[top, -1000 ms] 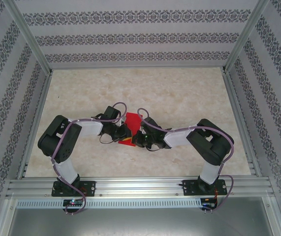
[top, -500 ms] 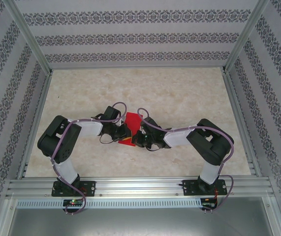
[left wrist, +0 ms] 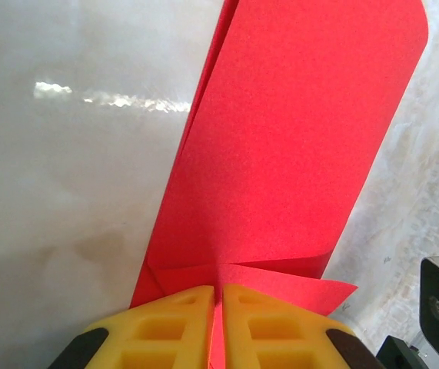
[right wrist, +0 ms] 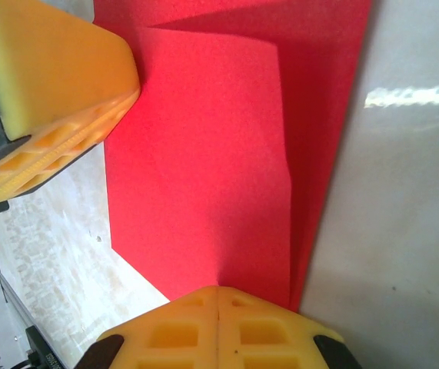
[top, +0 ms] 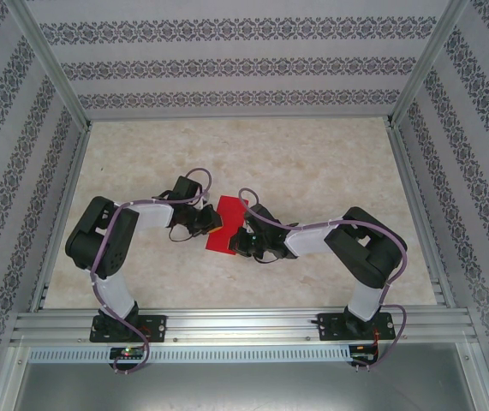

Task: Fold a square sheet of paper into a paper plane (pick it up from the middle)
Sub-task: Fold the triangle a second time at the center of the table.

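left gripper, arm elbowed out to the left, is opening at the left edge of the folded red sheet of paper, mid-table between both arms, long axis roughly near-to-far. right gripper, forearm low, is clamped on its near right edge.

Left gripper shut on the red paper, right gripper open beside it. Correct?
No. The right gripper is shut on the red paper; the right wrist view shows its fingers pinching the edge. The left gripper is the one opening.
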You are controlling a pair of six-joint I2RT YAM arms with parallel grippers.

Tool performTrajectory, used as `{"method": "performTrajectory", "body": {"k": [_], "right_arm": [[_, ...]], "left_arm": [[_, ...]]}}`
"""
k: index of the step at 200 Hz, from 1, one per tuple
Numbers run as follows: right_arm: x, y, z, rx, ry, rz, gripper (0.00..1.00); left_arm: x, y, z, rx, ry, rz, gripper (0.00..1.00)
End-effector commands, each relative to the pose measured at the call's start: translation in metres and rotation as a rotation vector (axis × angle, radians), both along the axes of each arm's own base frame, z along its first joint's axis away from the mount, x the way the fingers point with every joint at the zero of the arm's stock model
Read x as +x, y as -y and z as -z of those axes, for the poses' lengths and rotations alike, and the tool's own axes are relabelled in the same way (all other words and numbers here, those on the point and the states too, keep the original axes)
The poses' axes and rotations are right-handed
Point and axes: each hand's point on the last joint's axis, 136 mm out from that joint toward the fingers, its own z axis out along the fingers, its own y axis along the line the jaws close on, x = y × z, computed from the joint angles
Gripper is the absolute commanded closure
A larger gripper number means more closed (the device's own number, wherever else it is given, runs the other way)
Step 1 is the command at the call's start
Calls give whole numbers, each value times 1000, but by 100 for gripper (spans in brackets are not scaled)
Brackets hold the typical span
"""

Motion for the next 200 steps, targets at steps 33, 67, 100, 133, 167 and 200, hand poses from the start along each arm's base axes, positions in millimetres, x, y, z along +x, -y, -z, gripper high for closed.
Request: {"method": "performTrajectory", "body": {"k": [33,67,100,133,167,200], "right_arm": [[-35,36,51,-196,-123,-24,100],[-35,33,51,-191,-124,-31,100],[-34,32,51,-187,-125,-34,100],[-31,29,48,-181,-117,-36,100],[-29,25,46,-174,-110,-41,100],[-27,24,44,-174,-107,-43,100]], "left_arm": [[23,-33,14,89,26,-61,86],[31,-38,11,83,32,-67,86],[37,-36,-2,67,47,-53,86],[39,-32,-24,31,80,-44,85],[27,-19,-47,-38,113,5,84],[6,1,-49,-88,110,85,84]]}}
